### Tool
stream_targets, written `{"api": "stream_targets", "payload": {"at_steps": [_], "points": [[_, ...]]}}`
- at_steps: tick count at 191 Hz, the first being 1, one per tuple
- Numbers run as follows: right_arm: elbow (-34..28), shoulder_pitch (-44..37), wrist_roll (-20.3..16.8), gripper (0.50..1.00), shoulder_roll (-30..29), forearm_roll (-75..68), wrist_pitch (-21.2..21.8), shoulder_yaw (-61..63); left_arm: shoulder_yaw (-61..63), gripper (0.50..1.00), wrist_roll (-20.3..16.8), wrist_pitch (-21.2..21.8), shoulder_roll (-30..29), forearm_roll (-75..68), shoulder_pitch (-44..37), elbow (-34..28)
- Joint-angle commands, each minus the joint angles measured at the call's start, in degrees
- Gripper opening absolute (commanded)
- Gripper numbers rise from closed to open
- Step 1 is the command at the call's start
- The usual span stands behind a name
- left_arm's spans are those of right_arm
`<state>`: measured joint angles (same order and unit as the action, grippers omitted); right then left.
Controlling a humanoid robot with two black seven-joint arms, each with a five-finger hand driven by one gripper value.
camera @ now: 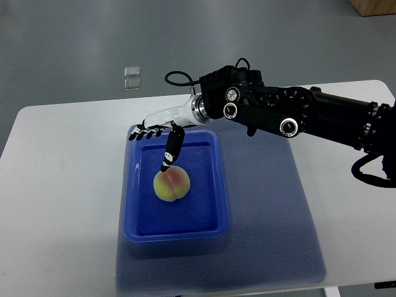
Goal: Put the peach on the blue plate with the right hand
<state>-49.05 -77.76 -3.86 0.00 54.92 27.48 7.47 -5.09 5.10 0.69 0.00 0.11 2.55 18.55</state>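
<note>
A yellow-green peach with a pink blush (171, 185) lies in the middle of the blue rectangular plate (176, 230). My right hand (154, 132) hovers over the plate's far edge, its arm reaching in from the right. The fingers (143, 132) are spread flat and point left. The thumb (171, 151) hangs down, its tip just above the peach's far side. Nothing is held in the hand. The left arm does not show.
The plate rests on a dark blue textured mat (266, 223) on the white table (62, 185). Two small clear squares (131, 77) lie on the grey floor beyond the table. A brown box corner (374, 6) shows at the top right.
</note>
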Motion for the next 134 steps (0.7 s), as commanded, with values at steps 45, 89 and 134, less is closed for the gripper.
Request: {"api": "stream_targets", "payload": {"at_steps": [45,89,134], "points": [[0.1,9.6,0.3,0.932,6.5,-8.0,-1.1,27.7,0.0,1.0,0.0,0.0,0.0,0.0,0.0,0.1],[0.9,25.5,8.0,0.932,6.3,-20.2,-5.4,51.4,0.1,1.0,0.0,0.0,0.0,0.0,0.0,0.0],[7.7,31.7,15.8,0.932,4.0,-37.6,-13.9,55.2,0.2,1.0,0.0,0.0,0.0,0.0,0.0,0.1]]}}
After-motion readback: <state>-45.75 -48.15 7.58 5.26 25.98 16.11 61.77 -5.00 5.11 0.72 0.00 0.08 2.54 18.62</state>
